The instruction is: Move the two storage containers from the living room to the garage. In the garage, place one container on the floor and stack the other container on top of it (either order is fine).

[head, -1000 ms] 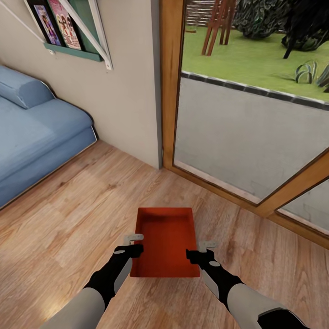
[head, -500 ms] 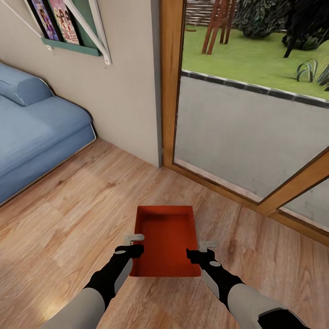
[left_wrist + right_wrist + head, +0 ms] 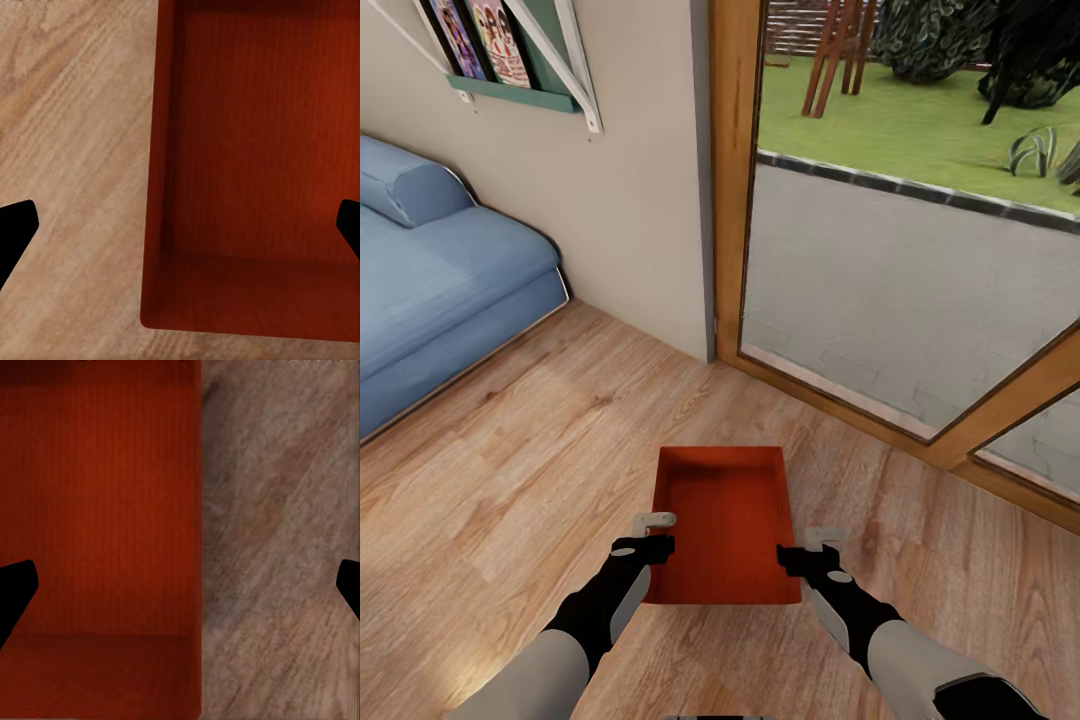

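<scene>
— Head view: where's the storage container [image 3: 722,525]?
— On wood floor [image 3: 510,450], near glass door [image 3: 900,290].
— Grippers?
— Left gripper [image 3: 650,535], right gripper [image 3: 812,550]: wide open, straddling its side walls.

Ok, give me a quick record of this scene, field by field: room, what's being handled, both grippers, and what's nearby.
room: living room, wood-plank floor
object: one orange-red storage container, empty, between both arms
left gripper: open, straddling the container's left wall
right gripper: open, straddling its right wall
nearby: blue sofa, glass door with wooden frame, wall shelf
</scene>
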### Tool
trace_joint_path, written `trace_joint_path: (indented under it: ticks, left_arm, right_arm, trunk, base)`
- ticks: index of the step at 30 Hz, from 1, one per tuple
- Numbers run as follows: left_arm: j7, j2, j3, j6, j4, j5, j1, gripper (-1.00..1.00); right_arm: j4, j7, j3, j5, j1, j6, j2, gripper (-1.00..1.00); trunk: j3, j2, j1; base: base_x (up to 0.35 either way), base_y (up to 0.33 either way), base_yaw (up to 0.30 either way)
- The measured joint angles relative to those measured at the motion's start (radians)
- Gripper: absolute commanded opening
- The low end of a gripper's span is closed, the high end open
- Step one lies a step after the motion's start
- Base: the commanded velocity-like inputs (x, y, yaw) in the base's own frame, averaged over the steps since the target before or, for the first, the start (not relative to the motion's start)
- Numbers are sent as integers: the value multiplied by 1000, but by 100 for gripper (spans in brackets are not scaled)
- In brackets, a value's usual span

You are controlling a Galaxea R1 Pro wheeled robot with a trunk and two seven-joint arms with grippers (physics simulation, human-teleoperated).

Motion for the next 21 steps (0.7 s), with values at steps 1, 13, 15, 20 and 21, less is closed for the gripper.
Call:
trace_joint_path:
  ticks: [1,13,15,20,21]
  left_arm:
    - [0,0,0,0,0,0,0,100]
    - [1,2,-1,0,1,-1,0,100]
    - [1,2,-1,0,1,-1,0,100]
    - [1,4,-2,1,3,-1,0,100]
    - [1,5,-2,3,5,-2,0,100]
  right_arm:
    - [-1,0,0,0,0,1,0,100]
    - [-9,2,0,4,0,6,-27,100]
    - [-9,3,0,5,0,6,-25,100]
    - [-9,6,2,6,0,6,-18,100]
    - [-10,7,3,6,0,6,-17,100]
  trunk:
    - [0,0,0]
    - [0,0,0]
    - [0,0,0]
    - [0,0,0]
    - [0,0,0]
  base:
    - [0,0,0]
    - [0,0,0]
    - [0,0,0]
    - [0,0,0]
    - [0,0,0]
